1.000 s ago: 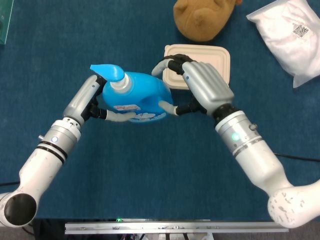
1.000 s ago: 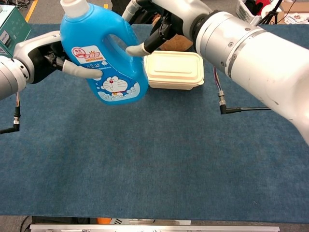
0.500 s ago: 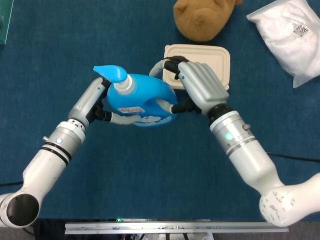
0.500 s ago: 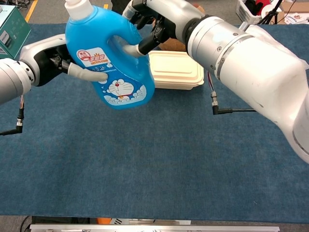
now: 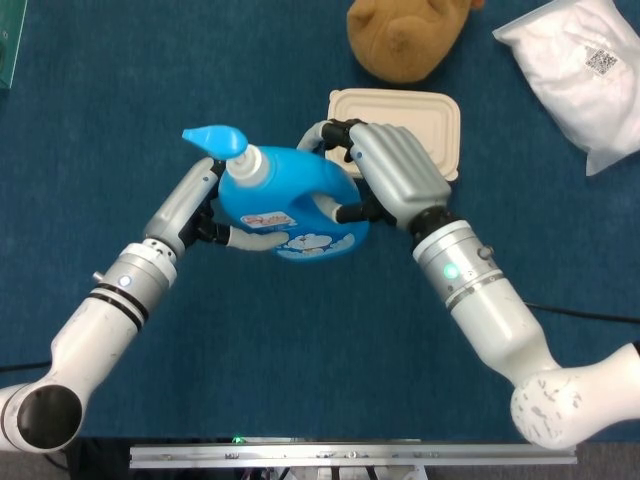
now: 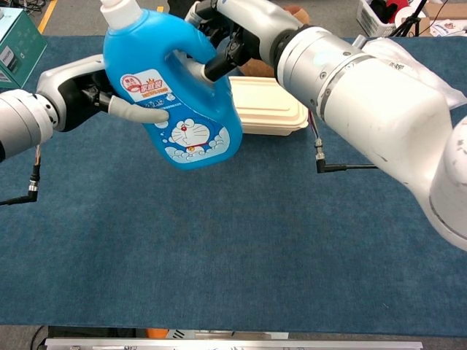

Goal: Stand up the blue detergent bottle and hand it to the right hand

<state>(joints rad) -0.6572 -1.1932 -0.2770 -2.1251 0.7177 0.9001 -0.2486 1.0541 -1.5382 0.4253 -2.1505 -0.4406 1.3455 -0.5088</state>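
**Handover mid-air: bottle held by both hands**

Landmark was the blue detergent bottle (image 6: pixel 175 95). It was upright but tilted, lifted clear of the blue table mat (image 6: pixel 219 248), cap end up and partly cut off at the top of the chest view. Nearest the camera, only bare mat lay below the bottle. To the bottle's left, the left hand (image 6: pixel 87 95) gripped its body, one finger lying across the front label, the rest clamped round the far side. To the bottle's right, the right hand (image 5: pixel 395 175) had its fingers curled through and round the handle; the grip looked closed, though how firmly could not be told. Just behind the bottle sat a beige lidded food box (image 5: pixel 425 115). Further back lay a brown plush toy (image 5: pixel 405 35), and further right a white bag (image 5: pixel 580 65).

Step judged: standing up done, transfer underway, both hands on. The next move probably calls for the left hand to let go and back off once the right grip is secure.

Label: red banner with Chinese characters, unreadable; Doraemon cartoon figure below. The white bag carried a QR code.
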